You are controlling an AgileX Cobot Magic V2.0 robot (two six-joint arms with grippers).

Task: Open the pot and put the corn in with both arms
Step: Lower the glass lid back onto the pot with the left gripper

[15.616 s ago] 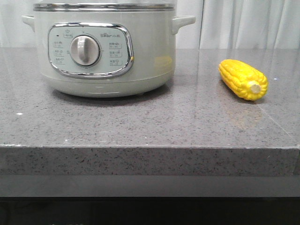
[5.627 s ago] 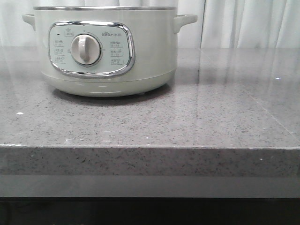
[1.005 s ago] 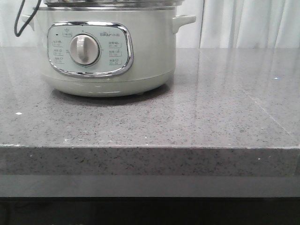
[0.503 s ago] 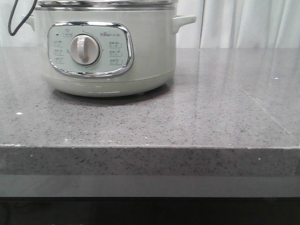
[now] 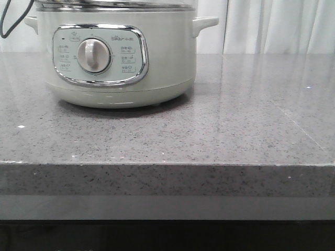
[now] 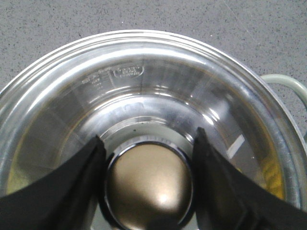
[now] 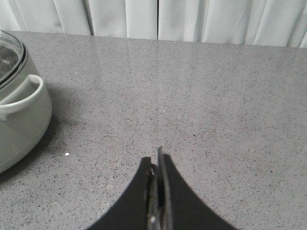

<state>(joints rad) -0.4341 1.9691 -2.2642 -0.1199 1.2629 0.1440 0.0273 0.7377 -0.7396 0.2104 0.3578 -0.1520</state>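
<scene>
The pale grey-green pot [image 5: 167,52] stands at the back left of the counter with its steel-rimmed glass lid [image 5: 115,5] on top. In the left wrist view my left gripper [image 6: 148,134] is over the lid [image 6: 144,91], its two black fingers pressed against either side of the dark round lid knob [image 6: 148,184]. A yellowish patch [image 6: 271,167] shows through the glass near the rim. The corn is not on the counter in any view. My right gripper [image 7: 157,155] is shut and empty above bare counter, to the right of the pot [image 7: 19,124].
The speckled grey counter [image 5: 235,130] ends in a front edge [image 5: 167,164]. White curtains [image 5: 277,26] hang behind it. A black cable [image 5: 8,23] of the left arm hangs at the upper left. One pot handle [image 7: 19,100] points toward the right gripper.
The lid has come down onto the pot's rim over the last second. The black cable at the upper left has drifted left. The corn seen long ago on the right of the counter is gone.
</scene>
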